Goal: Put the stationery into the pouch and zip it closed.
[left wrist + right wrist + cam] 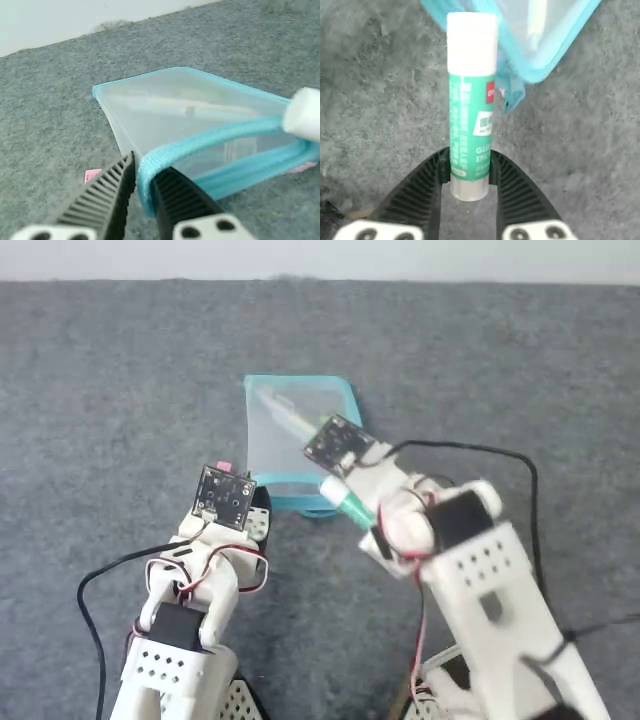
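Observation:
A translucent pouch [298, 435] with a teal zipper border lies on the grey carpet, with a pale pen-like item [287, 417] inside it. My left gripper [145, 169] is shut on the pouch's [200, 120] teal edge at its near corner and holds the mouth lifted. My right gripper [470, 164] is shut on the base of a green glue stick [471, 100]. The stick's white cap points at the pouch's [545, 35] opening, beside the zipper pull [512, 96]. From above, the glue stick [345, 498] sits at the pouch's near edge. Its cap [305, 116] shows by the mouth.
A small pink item [92, 175] lies on the carpet just left of the pouch's near corner. Grey carpet [120, 390] stretches all round, ending at a pale wall at the back. A black cable [480, 450] loops off the right arm.

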Controlling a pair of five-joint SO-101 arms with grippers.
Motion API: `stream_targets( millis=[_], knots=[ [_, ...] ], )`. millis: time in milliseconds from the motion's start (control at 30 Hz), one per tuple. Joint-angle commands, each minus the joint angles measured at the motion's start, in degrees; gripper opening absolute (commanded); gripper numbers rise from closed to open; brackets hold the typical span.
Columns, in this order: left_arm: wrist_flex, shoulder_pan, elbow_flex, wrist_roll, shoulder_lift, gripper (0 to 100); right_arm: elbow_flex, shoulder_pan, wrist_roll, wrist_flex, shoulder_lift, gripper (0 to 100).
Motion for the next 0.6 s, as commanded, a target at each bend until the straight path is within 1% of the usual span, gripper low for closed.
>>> stream_targets(
  millis=[0,133,367,567],
  knots=[
    [-1.49,0.09,-1.27,-0.53,-0.88,1,-7.56,-0.75,-0.79,0.84,7.87,0.7],
    [-1.58,0.09,-1.27,-0.62,-0.88,1,-8.26,-1.71,-0.70,0.57,11.74,0.7],
    [-1.58,0.09,-1.27,-0.62,-0.88,1,-3.25,-9.63,-0.79,0.40,4.97,0.7],
    [-1.58,0.09,-1.27,-0.62,-0.88,1,-2.20,-9.71,-2.29,-0.13,5.76,0.7]
  ],
)
